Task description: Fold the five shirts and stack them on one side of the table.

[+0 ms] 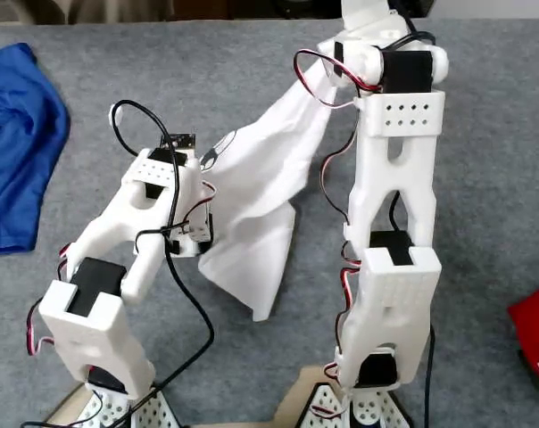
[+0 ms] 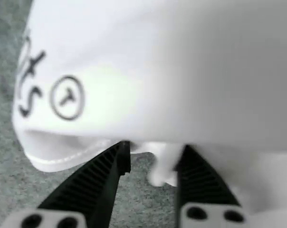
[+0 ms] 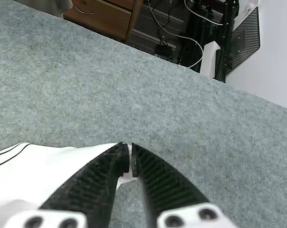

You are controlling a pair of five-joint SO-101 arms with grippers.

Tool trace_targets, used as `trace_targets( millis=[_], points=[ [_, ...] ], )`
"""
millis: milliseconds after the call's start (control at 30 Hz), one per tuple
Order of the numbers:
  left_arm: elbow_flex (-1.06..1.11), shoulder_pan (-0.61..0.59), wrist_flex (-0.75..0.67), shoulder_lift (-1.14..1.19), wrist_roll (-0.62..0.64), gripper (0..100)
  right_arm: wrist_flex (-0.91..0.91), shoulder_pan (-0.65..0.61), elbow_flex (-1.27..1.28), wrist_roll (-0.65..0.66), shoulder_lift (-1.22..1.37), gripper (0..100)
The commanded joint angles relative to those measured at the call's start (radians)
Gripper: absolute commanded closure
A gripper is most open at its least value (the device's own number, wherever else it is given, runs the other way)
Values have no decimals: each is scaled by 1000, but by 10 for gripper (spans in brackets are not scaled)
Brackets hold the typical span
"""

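A white shirt (image 1: 261, 187) with black print hangs slanted over the grey table, lifted at its far upper corner. My right gripper (image 1: 328, 61) is raised high at the back and is shut on that corner; its wrist view has the black fingers (image 3: 100, 175) pinched together on the white hem (image 3: 48, 175), my right gripper (image 3: 130, 151) well above the carpet. My left gripper (image 1: 191, 248) sits low at the shirt's left edge. In the left wrist view, my left gripper (image 2: 153, 152) is open, with a fold of the white shirt (image 2: 162, 80) hanging down between the fingers.
A crumpled blue shirt (image 1: 15, 152) lies at the table's left edge. Something red (image 1: 537, 334) pokes in at the right edge. Beyond the far table edge stand a wooden drawer unit (image 3: 105, 14) and black stands with cables (image 3: 205, 28). Bare grey table (image 1: 484, 178) lies to the right.
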Motion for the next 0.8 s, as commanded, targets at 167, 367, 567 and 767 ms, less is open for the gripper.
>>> trace_targets(
  millis=[167, 367, 567, 767],
  points=[
    [-11, 2, -25, -51, 5, 978, -18, -4, -39, 3, -4, 994],
    [-21, -2, -17, -51, 0, 981, -18, -4, -38, 3, -4, 994],
    [-98, -18, 54, -53, -2, 981, 0, -4, -38, 3, -4, 994],
    [-371, -130, 186, -53, -2, 981, 51, -21, -45, 3, -7, 994]
  ],
)
